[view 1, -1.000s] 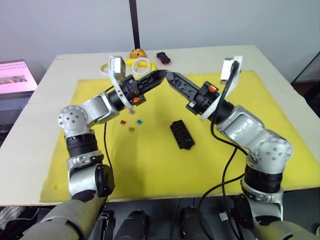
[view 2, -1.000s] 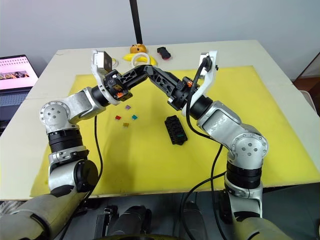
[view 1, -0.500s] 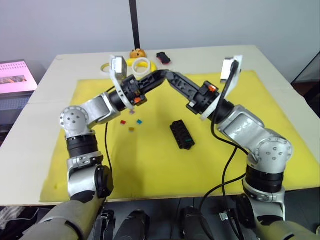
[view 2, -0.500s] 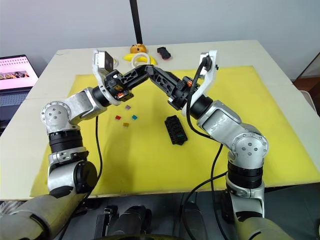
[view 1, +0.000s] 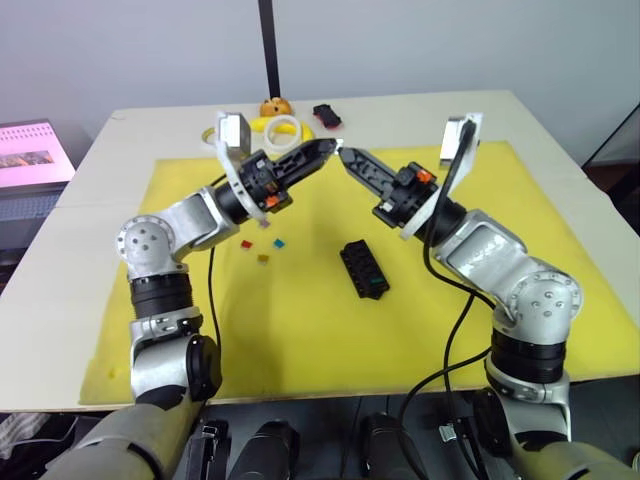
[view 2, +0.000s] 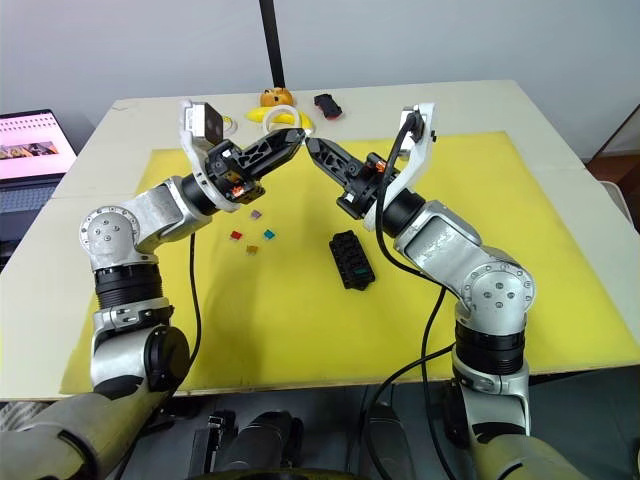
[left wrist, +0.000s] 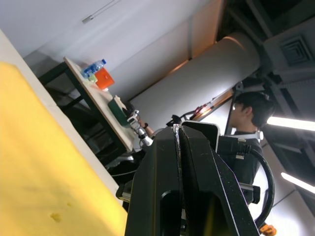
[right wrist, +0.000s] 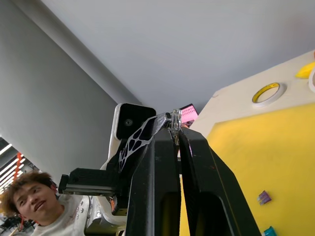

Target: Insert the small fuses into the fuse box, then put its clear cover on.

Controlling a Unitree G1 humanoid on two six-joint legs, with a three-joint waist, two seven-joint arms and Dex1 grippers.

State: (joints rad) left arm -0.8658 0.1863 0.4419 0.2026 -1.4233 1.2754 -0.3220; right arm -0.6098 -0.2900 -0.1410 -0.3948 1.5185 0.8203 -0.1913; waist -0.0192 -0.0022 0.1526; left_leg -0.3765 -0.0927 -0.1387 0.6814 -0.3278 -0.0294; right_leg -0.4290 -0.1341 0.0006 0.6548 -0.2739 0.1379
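Both claws are raised above the far part of the yellow mat (view 1: 300,320), tips facing and nearly touching. Left claw (view 1: 325,150): the wrist view shows black fingers pressed together on a thin glassy sliver, seemingly the clear cover (left wrist: 175,135). Right claw (view 1: 347,155): its fingers likewise pinch a small transparent edge (right wrist: 174,120).

The fuse box (view 1: 364,268), a matte black ribbed rectangular block with one green piece seated in it, lies flat mid-mat, diagonal, below the right forearm. Small fuses lie loose on the mat to its left: red (view 1: 246,243), blue (view 1: 279,242), orange (view 1: 263,258), purple (view 2: 256,214).

The soft mat is open toward the robot. White tape rings (view 1: 282,128) sit on the pale table (view 1: 90,170) beyond the mat's far edge.
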